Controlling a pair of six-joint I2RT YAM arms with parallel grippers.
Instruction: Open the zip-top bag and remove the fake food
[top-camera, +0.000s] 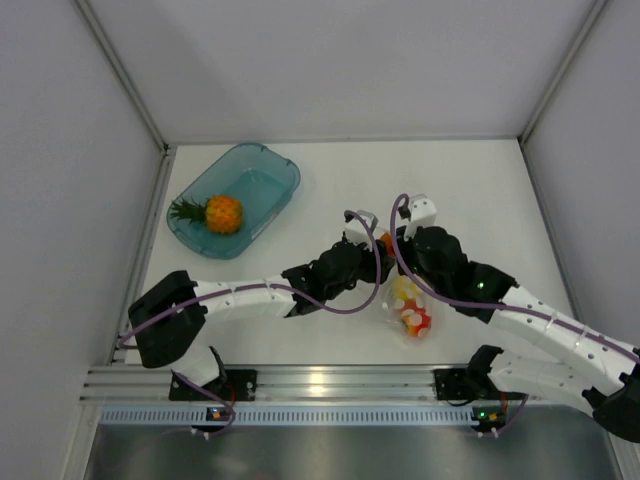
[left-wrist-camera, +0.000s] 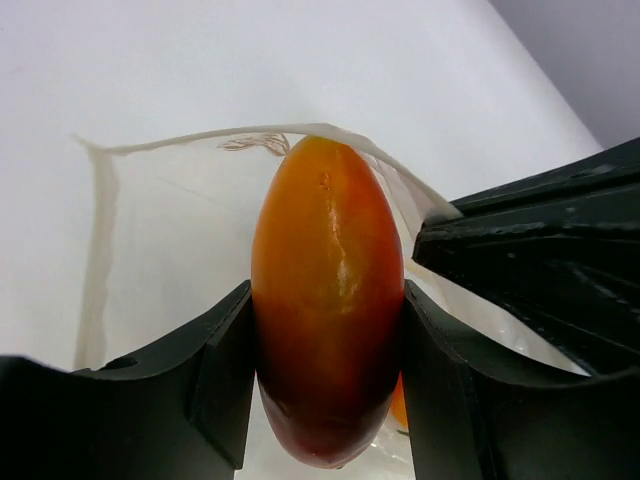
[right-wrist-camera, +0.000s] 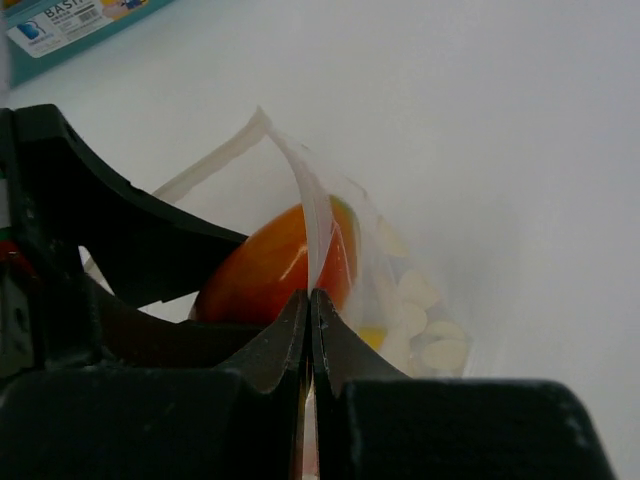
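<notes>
Top view: I see both arms meeting mid-counter. The zip-top bag shows just near of them, right of centre, with yellow and red fruits inside. The pineapple sits in the teal tray, far left.

Left wrist: the left gripper is clamped on an orange-red oval fruit at the bag's open mouth.

Right wrist: the right gripper is pinched tight on the bag's zip strip, just beside that fruit.
</notes>
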